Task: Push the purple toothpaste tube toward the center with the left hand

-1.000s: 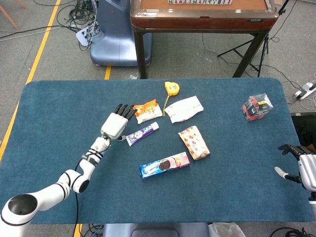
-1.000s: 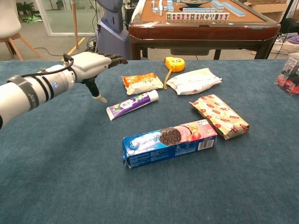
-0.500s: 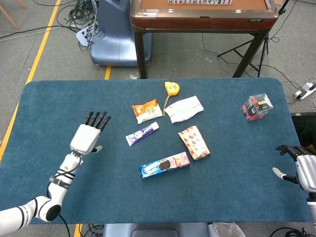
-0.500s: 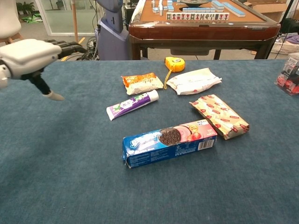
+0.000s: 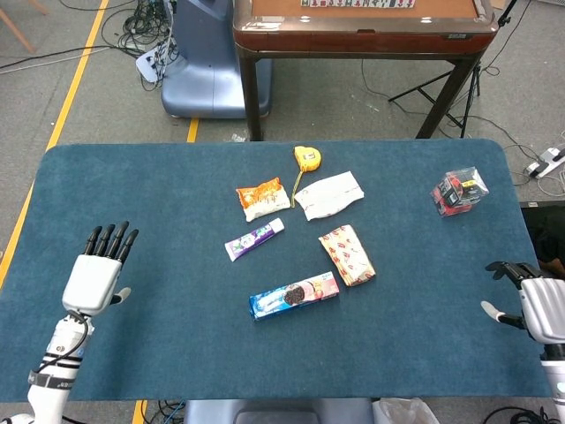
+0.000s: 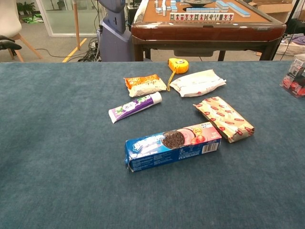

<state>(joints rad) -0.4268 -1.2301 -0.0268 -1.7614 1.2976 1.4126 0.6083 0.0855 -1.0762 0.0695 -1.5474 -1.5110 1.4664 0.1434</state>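
The purple toothpaste tube [image 5: 253, 239] [image 6: 134, 107] lies flat near the table's middle, white cap toward the orange snack bag. My left hand [image 5: 95, 274] hovers far to its left near the table's left edge, empty, fingers straight and apart. In the chest view only its dark fingertips [image 6: 9, 45] show at the left border. Fingers apart and holding nothing, my right hand [image 5: 531, 303] sits at the table's right edge.
An orange snack bag [image 5: 261, 198], a yellow tape measure [image 5: 307, 158] and a white pouch [image 5: 328, 194] lie behind the tube. A patterned packet [image 5: 347, 254] and a blue cookie box [image 5: 293, 296] lie in front and right. A red item in a clear box [image 5: 459, 192] sits far right.
My left hand has drawn back from beside the tube's left end to the table's left edge. The tube has not visibly moved. The right hand shifted only slightly.
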